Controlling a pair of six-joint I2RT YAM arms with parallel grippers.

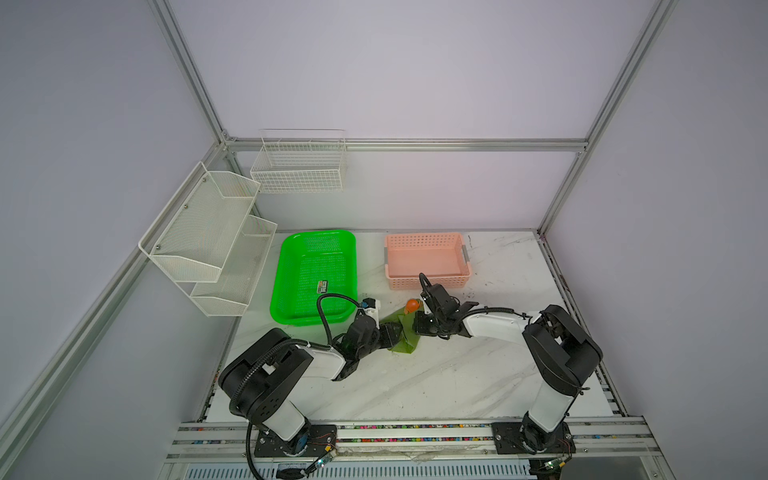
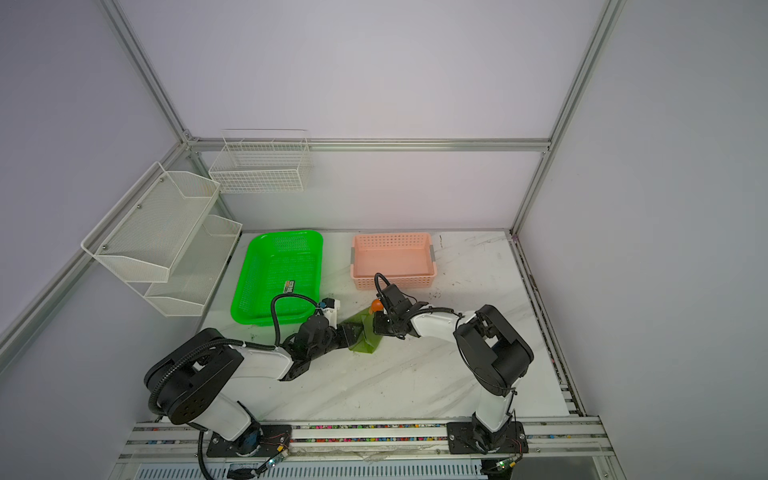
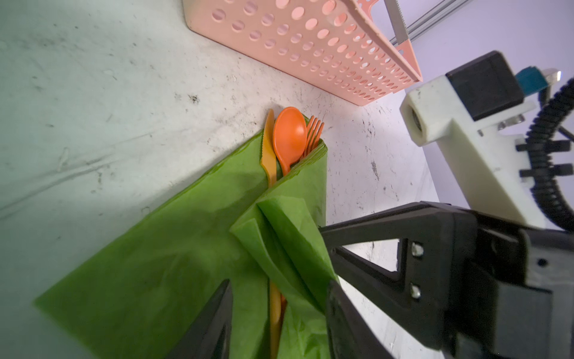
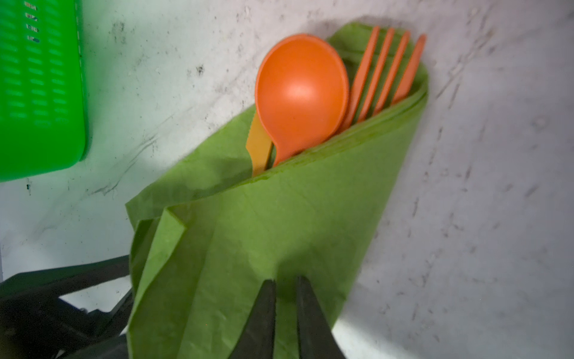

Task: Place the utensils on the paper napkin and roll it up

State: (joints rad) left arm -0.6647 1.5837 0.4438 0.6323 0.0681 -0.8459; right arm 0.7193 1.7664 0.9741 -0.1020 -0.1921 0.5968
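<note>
The olive-green paper napkin [image 1: 402, 338] [image 2: 365, 340] lies partly folded over the orange utensils between my two grippers. The spoon [image 4: 301, 93] [image 3: 289, 136], fork [image 4: 388, 68] [image 3: 313, 133] and knife [image 4: 257, 149] [image 3: 267, 149] stick out of its far end, side by side. Only the spoon [image 1: 412, 305] [image 2: 376, 305] shows in both top views. My left gripper [image 3: 279, 283] [image 1: 392, 332] is open, its jaws astride the napkin's [image 3: 170, 264] fold and the handles. My right gripper [image 4: 285, 279] [image 1: 417, 326] is nearly closed on the folded-over napkin [image 4: 264, 223] flap.
A bright green perforated tray [image 1: 282, 266] [image 4: 37, 93] sits just left of the bundle. A pink basket [image 1: 428, 286] [image 3: 310, 40] stands right behind it. White mesh shelves [image 1: 208, 232] and a wire basket [image 1: 299, 166] hang on the left and back walls.
</note>
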